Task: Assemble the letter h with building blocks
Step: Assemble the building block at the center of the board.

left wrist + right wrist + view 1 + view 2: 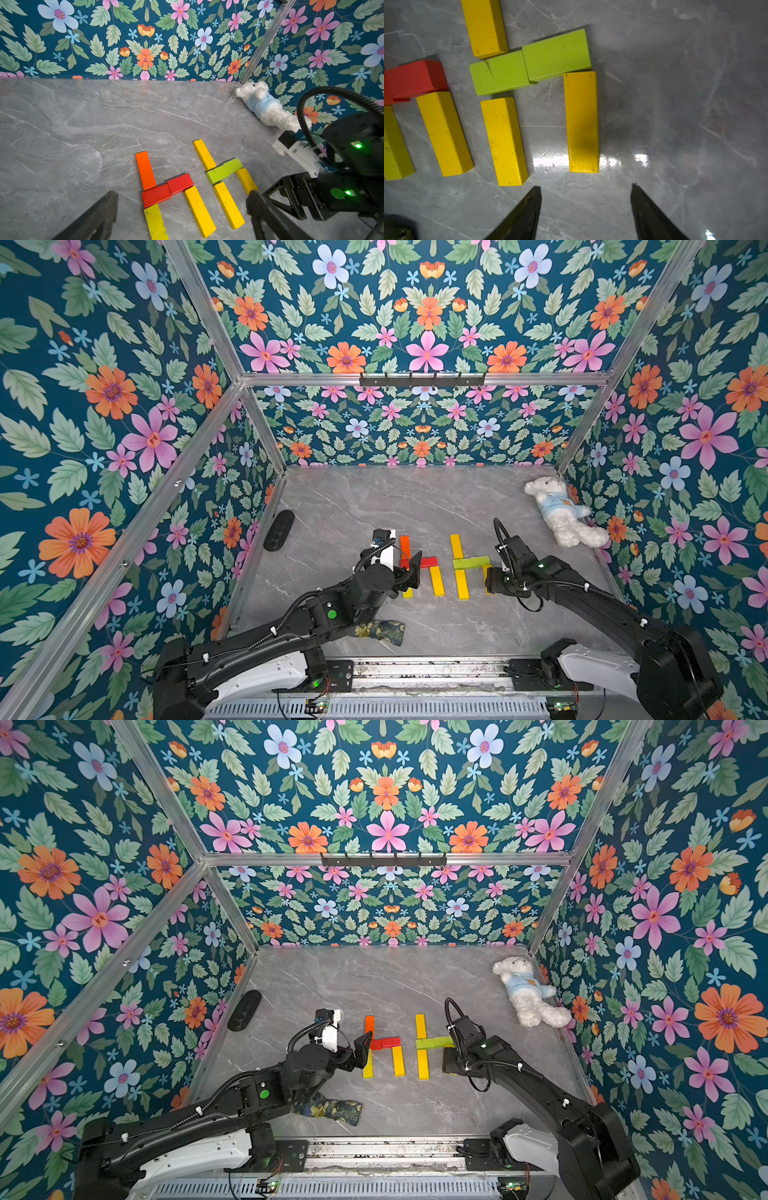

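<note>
Where both top views cover the bench, the left gripper (412,571) and right gripper (489,580) flank the building blocks (457,568), flat painted bars forming two h shapes on the grey marbled table (374,497); a plush bear (557,510) lies beyond the right gripper; left wrist view: jaws wide apart, blocks ahead between them, bare table beyond; right wrist view: jaws apart, gripping nothing, amber bar (581,122) just ahead, untouched.

The left arm (232,659) and right arm (615,608) are matte black, with white base shells (266,674), ribbed black cables (293,606), and green lights (331,614) behind the left claw (181,195) and right claw (585,186).
</note>
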Robot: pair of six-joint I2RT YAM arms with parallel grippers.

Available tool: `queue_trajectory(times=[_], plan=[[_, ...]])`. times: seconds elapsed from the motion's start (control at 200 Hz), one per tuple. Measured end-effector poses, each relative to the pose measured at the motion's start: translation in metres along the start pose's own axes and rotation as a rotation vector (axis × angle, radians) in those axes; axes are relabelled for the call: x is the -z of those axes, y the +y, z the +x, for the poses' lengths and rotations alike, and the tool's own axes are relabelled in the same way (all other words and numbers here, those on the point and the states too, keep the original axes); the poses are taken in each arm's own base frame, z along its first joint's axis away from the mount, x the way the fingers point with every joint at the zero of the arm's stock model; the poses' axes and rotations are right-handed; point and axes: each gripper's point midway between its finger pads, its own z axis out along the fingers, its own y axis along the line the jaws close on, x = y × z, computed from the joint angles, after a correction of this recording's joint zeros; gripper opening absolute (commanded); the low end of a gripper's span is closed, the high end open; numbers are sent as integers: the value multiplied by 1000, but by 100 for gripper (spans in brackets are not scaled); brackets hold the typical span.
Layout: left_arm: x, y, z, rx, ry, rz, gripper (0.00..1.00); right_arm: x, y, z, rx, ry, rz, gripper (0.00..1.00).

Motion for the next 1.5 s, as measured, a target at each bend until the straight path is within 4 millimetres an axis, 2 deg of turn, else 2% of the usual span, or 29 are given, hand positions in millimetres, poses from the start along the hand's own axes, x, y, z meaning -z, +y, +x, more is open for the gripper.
queue_trajectory(times=[0.205, 0.565, 0.96, 1.5], plan=[[1, -1, -1, 5, -2, 9, 99, -14, 0, 4, 41, 40, 59, 71], [5, -1, -2, 13, -8, 24, 99, -26, -5, 7, 50, 75, 109, 69], [11, 1, -7, 27, -29, 37, 99, -35, -9, 7, 44, 106, 158, 67], [19, 3, -14, 30, -54, 52, 99, -35, -20, 7, -4, 107, 216, 68]])
